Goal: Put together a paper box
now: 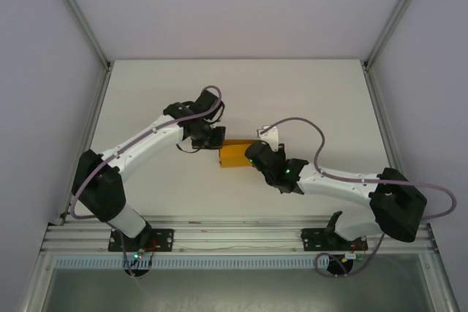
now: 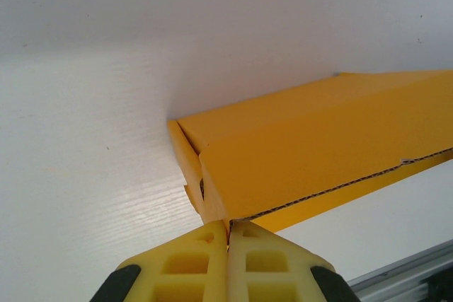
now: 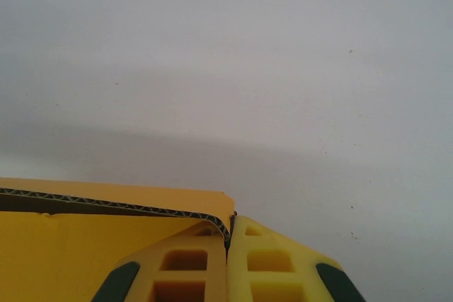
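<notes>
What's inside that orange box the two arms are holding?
Nothing inside can be made out. The paper box is folded nearly shut: a dark slit shows at one end flap, and the card walls cover the rest of the inside.

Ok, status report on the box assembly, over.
Left gripper shut on paper box corner. Right gripper shut on its corrugated edge. Box partly folded, held between both. Nothing blocking seen.

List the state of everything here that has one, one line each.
paper box: folded into a long box shape, top panel's long edge loose, held at both ends.
left gripper: shut on a corner of the box.
right gripper: shut on the card edge at the other end.
</notes>
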{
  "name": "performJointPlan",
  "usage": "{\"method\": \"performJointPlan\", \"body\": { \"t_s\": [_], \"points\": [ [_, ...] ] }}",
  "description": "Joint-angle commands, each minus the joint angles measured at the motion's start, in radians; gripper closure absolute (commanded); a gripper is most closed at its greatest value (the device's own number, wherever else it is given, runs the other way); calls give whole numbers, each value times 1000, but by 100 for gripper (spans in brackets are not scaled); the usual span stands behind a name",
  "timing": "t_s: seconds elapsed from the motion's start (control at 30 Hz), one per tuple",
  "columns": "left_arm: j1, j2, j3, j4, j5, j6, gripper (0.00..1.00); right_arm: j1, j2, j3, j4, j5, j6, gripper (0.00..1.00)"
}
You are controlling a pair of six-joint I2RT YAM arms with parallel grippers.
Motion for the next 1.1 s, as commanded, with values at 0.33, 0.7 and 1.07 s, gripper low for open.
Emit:
{"method": "performJointPlan", "body": {
  "t_s": [0.33, 0.7, 1.07],
  "points": [
    [50, 38, 86, -40, 74, -27, 100, 10, 36, -31, -121, -61, 15, 100],
    [46, 48, 31, -64, -57, 62, 74, 10, 67, -26, -126, -60, 12, 100],
    [4, 45, 7, -2, -108, 120, 67, 9, 64, -17, -134, -60, 8, 100]
  ]
}}
